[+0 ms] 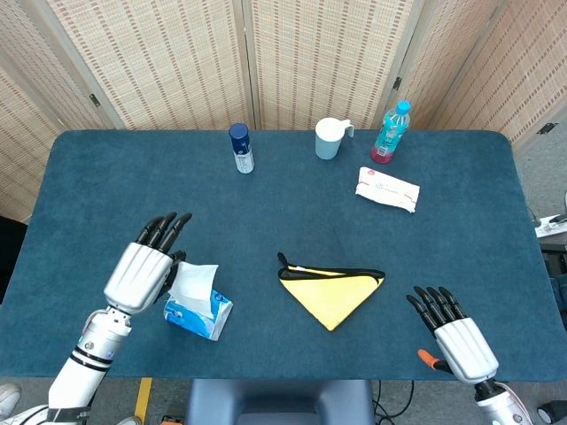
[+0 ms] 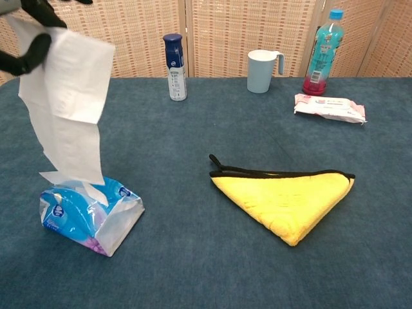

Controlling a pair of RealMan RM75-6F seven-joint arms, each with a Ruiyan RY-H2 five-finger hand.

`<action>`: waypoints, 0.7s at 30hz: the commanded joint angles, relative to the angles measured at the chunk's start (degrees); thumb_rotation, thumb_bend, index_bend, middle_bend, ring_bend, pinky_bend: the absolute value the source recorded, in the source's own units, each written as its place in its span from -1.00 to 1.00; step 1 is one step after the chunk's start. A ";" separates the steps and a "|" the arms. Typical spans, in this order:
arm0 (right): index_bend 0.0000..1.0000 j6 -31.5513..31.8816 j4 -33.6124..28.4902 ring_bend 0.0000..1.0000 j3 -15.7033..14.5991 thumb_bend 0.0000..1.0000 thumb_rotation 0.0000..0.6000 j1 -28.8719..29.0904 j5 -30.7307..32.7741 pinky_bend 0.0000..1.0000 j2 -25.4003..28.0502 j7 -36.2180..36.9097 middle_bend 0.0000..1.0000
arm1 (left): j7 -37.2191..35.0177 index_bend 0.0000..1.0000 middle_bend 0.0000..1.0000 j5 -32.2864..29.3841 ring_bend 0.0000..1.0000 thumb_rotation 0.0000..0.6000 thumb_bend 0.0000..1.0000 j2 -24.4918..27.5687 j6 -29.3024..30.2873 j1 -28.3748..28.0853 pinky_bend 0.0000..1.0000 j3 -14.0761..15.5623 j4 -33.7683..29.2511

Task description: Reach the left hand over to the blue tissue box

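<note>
The blue tissue box (image 2: pixel 90 219) is a soft pack lying near the table's front left; in the head view the tissue box (image 1: pixel 199 315) sits just right of my left hand. My left hand (image 1: pixel 144 270) is raised above the pack and pinches a white tissue (image 2: pixel 67 106) that hangs down, its lower end still at the pack's opening. In the chest view only the dark fingers (image 2: pixel 29 51) show at the top left corner. My right hand (image 1: pixel 454 335) hovers over the table's front right with fingers spread, holding nothing.
A yellow cloth (image 1: pixel 332 290) lies folded at the front middle. At the back stand a blue-capped spray can (image 1: pixel 240 148), a pale blue mug (image 1: pixel 330 138) and a bottle (image 1: pixel 390 132). A wipes pack (image 1: pixel 386 189) lies at the right.
</note>
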 commanded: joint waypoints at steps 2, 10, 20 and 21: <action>-1.00 0.05 -0.01 -1.00 -0.06 -0.77 1.00 -0.05 -0.08 -1.00 0.02 -0.02 -1.00 | 0.06 0.38 -0.81 -2.03 -0.96 1.00 0.34 2.54 1.21 -0.44 -0.65 -1.98 -0.70; -1.00 0.11 -0.08 -1.00 -0.23 -0.77 1.00 -0.14 -0.44 -1.00 0.00 -0.30 -1.00 | -9.71 0.32 -0.84 -1.65 -0.96 1.00 0.31 3.56 2.45 3.37 -0.64 1.34 9.22; -1.00 -0.10 -0.19 -1.00 -0.03 -0.77 1.00 -0.16 -0.12 -1.00 -0.15 -0.77 -1.00 | -27.00 0.23 -0.88 2.12 -0.98 1.00 0.26 -2.89 6.51 10.03 -0.66 6.69 24.84; -1.00 -0.21 -0.20 -1.00 -0.04 -0.77 1.00 -0.13 -0.09 -1.00 -0.18 -0.82 -1.00 | -28.00 0.22 -0.89 2.48 -0.98 1.00 0.25 -3.59 6.88 10.53 -0.66 7.10 25.78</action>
